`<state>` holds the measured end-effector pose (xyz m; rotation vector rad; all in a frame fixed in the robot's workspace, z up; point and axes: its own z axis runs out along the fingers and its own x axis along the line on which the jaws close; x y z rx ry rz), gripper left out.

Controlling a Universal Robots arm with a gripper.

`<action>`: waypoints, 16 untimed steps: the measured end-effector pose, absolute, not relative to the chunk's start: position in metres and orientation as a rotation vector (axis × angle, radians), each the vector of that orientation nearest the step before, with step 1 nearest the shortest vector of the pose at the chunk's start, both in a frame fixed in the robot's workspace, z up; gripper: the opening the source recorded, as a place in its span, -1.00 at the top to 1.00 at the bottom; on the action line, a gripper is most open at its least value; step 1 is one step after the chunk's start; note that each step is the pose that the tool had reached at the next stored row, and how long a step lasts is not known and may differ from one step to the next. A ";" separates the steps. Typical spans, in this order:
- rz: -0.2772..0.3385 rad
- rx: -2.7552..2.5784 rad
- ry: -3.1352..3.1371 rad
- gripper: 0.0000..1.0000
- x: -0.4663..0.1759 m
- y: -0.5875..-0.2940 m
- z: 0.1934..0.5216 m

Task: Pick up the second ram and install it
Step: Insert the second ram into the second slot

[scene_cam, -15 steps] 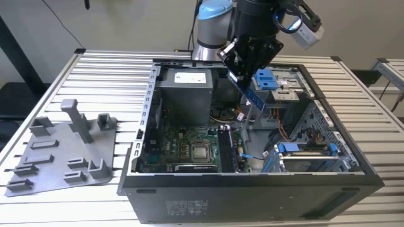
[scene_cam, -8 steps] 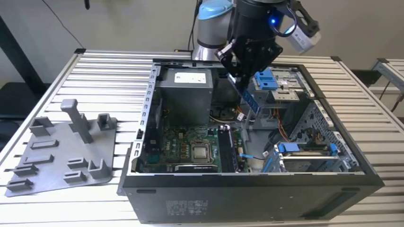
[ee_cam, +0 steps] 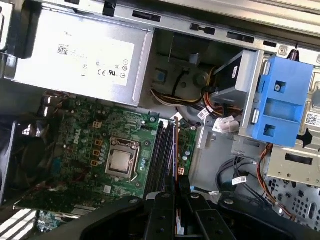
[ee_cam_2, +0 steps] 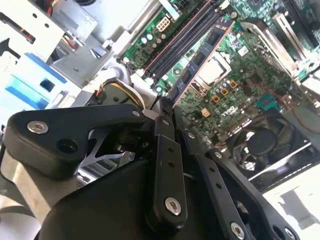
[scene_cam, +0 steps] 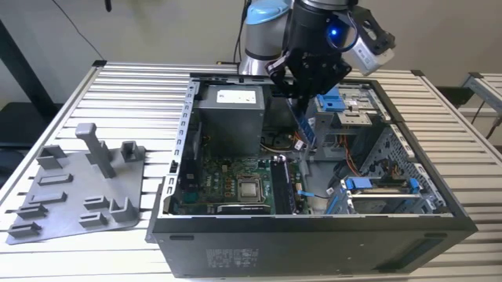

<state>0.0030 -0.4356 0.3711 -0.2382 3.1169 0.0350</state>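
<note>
Jaws pinch second ram (ee_cam_2: 199, 59) edgewise above motherboard (ee_cam_2: 235, 97).

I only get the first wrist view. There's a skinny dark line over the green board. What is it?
Observer: In the second wrist view it is the slim, dark, rectangular memory stick seen on its flat side, pinched at one end by the black metal gripper.
Operator: Is it plugged in?
Observer: It looks not. In the exterior view it hangs upright under the gripper, above the green circuit board in the open black computer case.
Operator: What's outside the case?
Observer: A flat grey plastic tray with holder blocks lies on the slatted metal table, at the exterior view's left of the case.
</note>
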 end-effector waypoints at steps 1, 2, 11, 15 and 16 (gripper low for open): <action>0.035 -0.210 3.119 0.72 0.003 -0.436 0.370; 0.035 -0.183 3.120 0.72 0.003 -0.436 0.370; 0.033 0.028 3.124 0.72 0.003 -0.436 0.364; 0.032 0.082 3.123 0.72 0.003 -0.436 0.362; 0.032 0.085 3.123 0.72 0.003 -0.436 0.362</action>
